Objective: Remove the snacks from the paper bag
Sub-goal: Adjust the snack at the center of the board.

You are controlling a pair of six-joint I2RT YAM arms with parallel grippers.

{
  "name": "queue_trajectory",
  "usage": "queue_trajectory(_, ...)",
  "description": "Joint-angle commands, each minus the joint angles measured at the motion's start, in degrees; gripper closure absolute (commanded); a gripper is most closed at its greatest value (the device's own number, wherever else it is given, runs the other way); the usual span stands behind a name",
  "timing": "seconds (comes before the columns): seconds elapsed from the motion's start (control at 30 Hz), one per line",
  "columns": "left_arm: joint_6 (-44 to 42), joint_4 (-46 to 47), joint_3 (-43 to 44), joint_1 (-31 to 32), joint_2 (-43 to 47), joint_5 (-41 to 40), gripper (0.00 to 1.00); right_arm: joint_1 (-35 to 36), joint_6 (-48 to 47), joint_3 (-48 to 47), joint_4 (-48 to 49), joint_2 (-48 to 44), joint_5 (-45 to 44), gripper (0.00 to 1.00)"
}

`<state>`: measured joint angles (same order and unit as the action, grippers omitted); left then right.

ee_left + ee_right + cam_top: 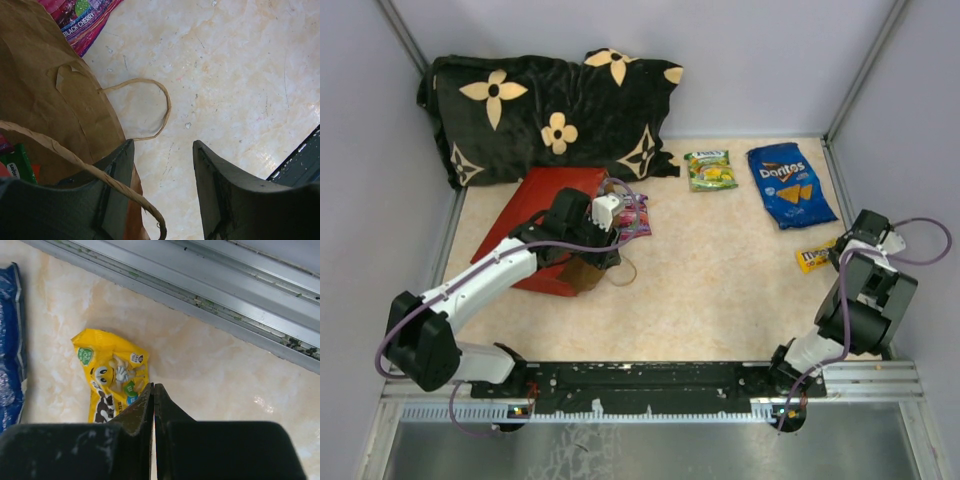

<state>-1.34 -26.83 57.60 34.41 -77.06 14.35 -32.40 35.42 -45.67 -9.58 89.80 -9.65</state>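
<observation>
- Near right, the right tool (154, 389) was clenched on nothing, above the small yellow M&M's packet (112, 375) lying on the desk (720, 290).
- Left of centre, the left tool (162, 147) stood released at the mouth of the red paper bag with brown kraft inside (40, 95). A green glossy packet (17, 167) sat inside, left of that tool, and only the left wrist view showed it.
- Just beyond, a purple candy pouch (82, 20) lay outside the bag.
- Far right lay the blue Doritos chip bag (790, 185).

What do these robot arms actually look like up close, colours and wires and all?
Both arms, left arm and right arm, mix white shells with black joints. A thin purple cable loops along each. The left gripper and right gripper have plain dark, wedge-shaped fingers.
</observation>
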Motion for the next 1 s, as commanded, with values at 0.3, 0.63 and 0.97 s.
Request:
queue_trajectory(0.3,-0.5,-1.3,2.47,0.39,0.54,-0.67,0.42,3.63,5.97,8.09,-4.71,-19.44,-3.0,0.81)
queue_trajectory(0.63,-0.74,-0.27,1.13,0.39,3.15,-2.0,0.35,6.45,9.33,6.66,-0.02,-11.1,-1.73,0.61)
queue_trajectory(0.97,-0.92,-0.24,0.79,0.39,3.73,-3.55,0.34,6.48,9.9,3.01,5.18,-2.62,-0.67,0.68)
